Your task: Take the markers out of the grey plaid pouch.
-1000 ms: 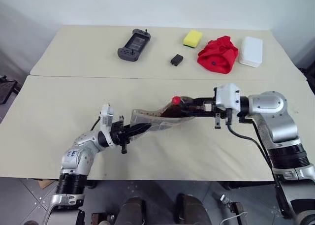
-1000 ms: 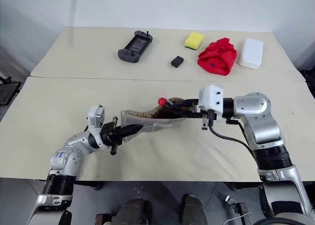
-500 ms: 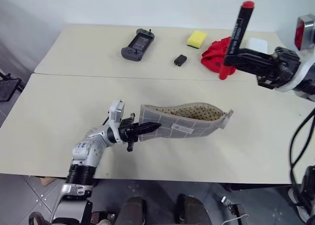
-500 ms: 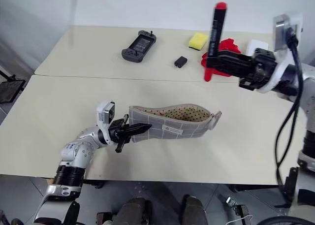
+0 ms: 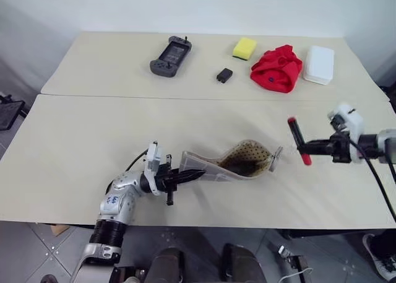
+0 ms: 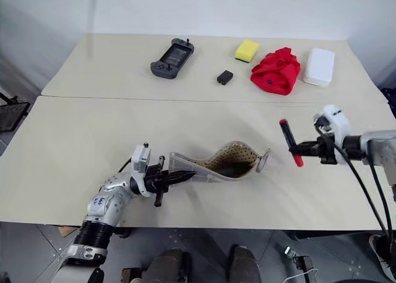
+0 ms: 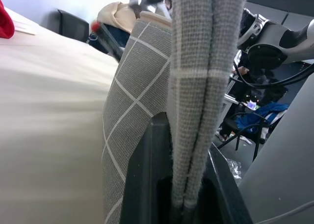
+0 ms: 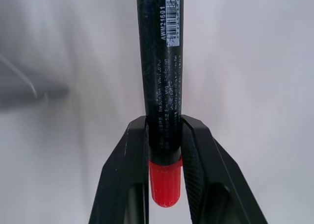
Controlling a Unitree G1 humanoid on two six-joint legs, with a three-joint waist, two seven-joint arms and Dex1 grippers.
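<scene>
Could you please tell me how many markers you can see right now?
1: the red-capped marker, clamped in the right gripper above the table, right of the grey plaid pouch. Others may be hidden inside the pouch.

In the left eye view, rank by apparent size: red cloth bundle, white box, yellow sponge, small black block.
1. red cloth bundle
2. white box
3. yellow sponge
4. small black block
All sit along the far table, so nearness hardly skews this.
</scene>
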